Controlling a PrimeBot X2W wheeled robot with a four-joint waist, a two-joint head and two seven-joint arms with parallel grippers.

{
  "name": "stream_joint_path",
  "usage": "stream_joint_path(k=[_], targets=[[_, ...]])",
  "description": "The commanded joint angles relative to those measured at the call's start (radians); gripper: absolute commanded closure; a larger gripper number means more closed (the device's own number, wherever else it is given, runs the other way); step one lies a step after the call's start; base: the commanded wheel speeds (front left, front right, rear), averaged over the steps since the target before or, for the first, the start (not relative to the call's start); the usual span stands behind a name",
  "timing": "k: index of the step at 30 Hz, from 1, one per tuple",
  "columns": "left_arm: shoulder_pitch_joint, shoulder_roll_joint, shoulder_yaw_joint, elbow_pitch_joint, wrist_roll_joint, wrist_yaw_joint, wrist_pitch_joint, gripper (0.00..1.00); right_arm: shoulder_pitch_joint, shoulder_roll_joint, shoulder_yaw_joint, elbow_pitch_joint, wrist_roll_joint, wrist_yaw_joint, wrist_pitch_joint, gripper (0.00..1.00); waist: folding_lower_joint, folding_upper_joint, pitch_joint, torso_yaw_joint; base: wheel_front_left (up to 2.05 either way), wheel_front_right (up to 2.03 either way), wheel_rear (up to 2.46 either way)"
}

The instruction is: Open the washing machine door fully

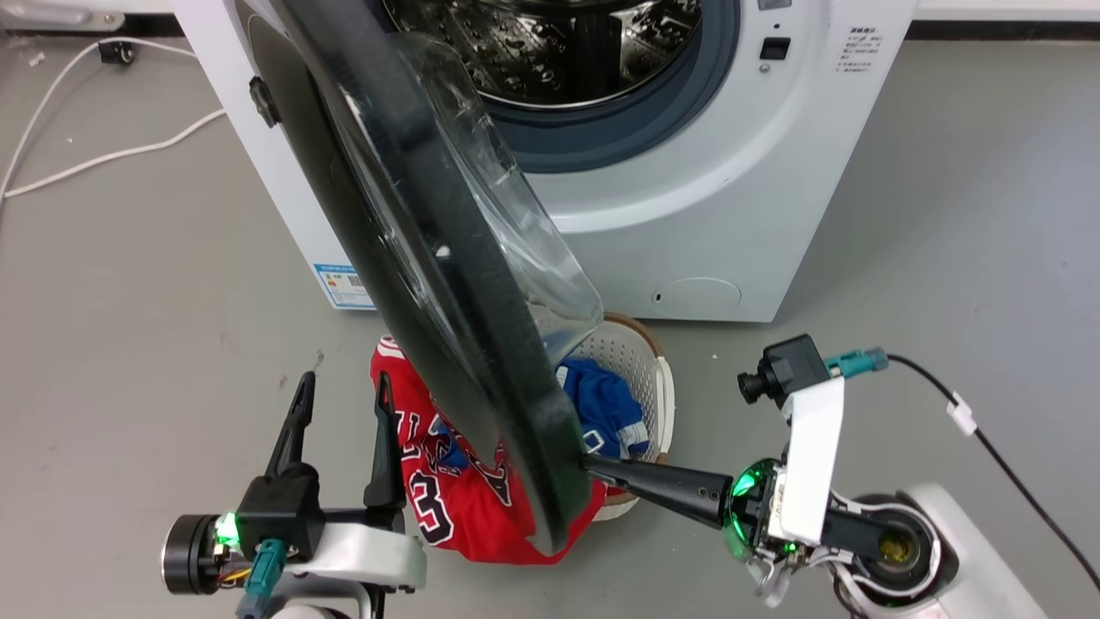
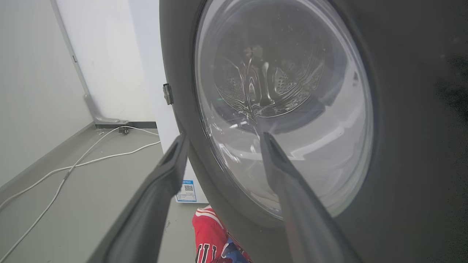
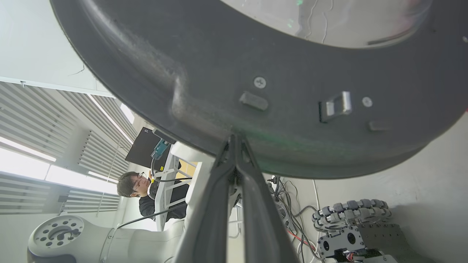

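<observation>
The washing machine [image 1: 687, 198] stands white at the top of the head view, its steel drum [image 1: 584, 43] exposed. The washing machine door [image 1: 464, 258] is swung out toward me and seen nearly edge-on, a black disc with a clear glass bowl. My right gripper [image 1: 593, 462] is shut, its tips touching the door's inner rim low down. In the right wrist view its tips [image 3: 234, 140] meet the door [image 3: 182, 73] left of the metal latch [image 3: 336, 106]. My left gripper [image 1: 341, 400] hangs open and holds nothing, on the door's outer side. Its open fingers [image 2: 223, 140] frame the door [image 2: 402, 146].
A white laundry basket [image 1: 666, 387] with blue cloth [image 1: 606, 404] sits under the door, and a red jersey [image 1: 447, 499] hangs over its near side. A white cable [image 1: 103, 159] lies on the floor at left, and a black cable [image 1: 1014, 464] runs from my right gripper's camera. A person [image 3: 135, 186] sits behind me.
</observation>
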Motion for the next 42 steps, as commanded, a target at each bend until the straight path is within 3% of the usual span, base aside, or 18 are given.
stream_joint_path(k=[1,9,10,11,12,13,14,24,29,31,33,35,42], targets=[[0.019,-0.001,0.001,0.000,0.006,-0.001,-0.003,0.00,0.026,0.007,-0.005,-0.005,0.006,0.003,-0.008,1.00,0.0001,0.0000,-0.009,-0.002,0.00,0.00,0.00],[0.051,-0.001,0.007,0.006,0.007,0.000,-0.003,0.00,0.125,0.014,-0.078,-0.066,-0.006,0.003,-0.099,1.00,0.0001,0.0000,-0.066,-0.012,0.00,0.00,0.00],[0.057,-0.001,0.007,0.006,0.006,0.002,-0.003,0.00,0.139,0.013,-0.093,-0.080,-0.011,0.003,-0.116,0.95,0.0001,0.0000,-0.075,-0.014,0.00,0.00,0.00],[0.063,-0.001,0.007,0.007,0.004,0.003,-0.003,0.00,0.153,0.013,-0.110,-0.093,-0.014,0.003,-0.137,0.67,0.0001,0.0000,-0.085,-0.016,0.00,0.00,0.00],[0.063,-0.001,0.007,0.007,0.004,0.003,-0.003,0.00,0.153,0.013,-0.110,-0.093,-0.014,0.003,-0.137,0.67,0.0001,0.0000,-0.085,-0.016,0.00,0.00,0.00],[0.069,-0.001,0.007,0.006,0.004,0.004,-0.003,0.00,0.165,0.012,-0.125,-0.106,-0.025,0.003,-0.159,0.12,0.0001,0.0000,-0.093,-0.019,0.00,0.00,0.00],[0.077,-0.001,0.008,0.006,0.003,0.004,-0.003,0.00,0.174,0.008,-0.137,-0.123,-0.042,0.003,-0.181,0.00,0.0001,0.0000,-0.102,-0.022,0.00,0.00,0.00],[0.111,-0.001,0.017,-0.004,-0.001,0.012,-0.003,0.00,0.249,0.027,-0.287,-0.266,-0.210,0.003,-0.502,0.00,0.0001,0.0000,-0.134,-0.052,0.00,0.00,0.00],[0.117,-0.001,0.023,-0.006,0.000,0.012,-0.003,0.00,0.264,-0.018,-0.279,-0.277,-0.476,0.003,-0.781,0.00,0.0001,0.0000,-0.137,-0.064,0.00,0.00,0.00],[0.119,-0.001,0.024,-0.006,0.001,0.011,-0.003,0.00,0.262,-0.077,-0.245,-0.262,-0.642,0.003,-0.893,0.00,0.0001,0.0000,-0.138,-0.066,0.00,0.00,0.00],[0.119,-0.001,0.024,-0.006,0.002,0.010,-0.003,0.00,0.280,-0.063,-0.217,-0.230,-0.735,0.002,-0.990,0.00,0.0001,0.0000,-0.140,-0.068,0.00,0.00,0.00],[0.120,-0.001,0.027,-0.006,0.004,0.010,-0.003,0.00,0.276,-0.069,-0.217,-0.212,-0.845,0.002,-1.032,0.00,0.0001,0.0000,-0.142,-0.070,0.00,0.00,0.00],[0.121,-0.001,0.025,-0.010,-0.001,0.012,-0.003,0.00,0.316,0.024,-0.329,-0.225,-1.212,0.001,-1.046,0.00,0.0001,0.0000,-0.138,-0.073,0.00,0.00,0.00]])
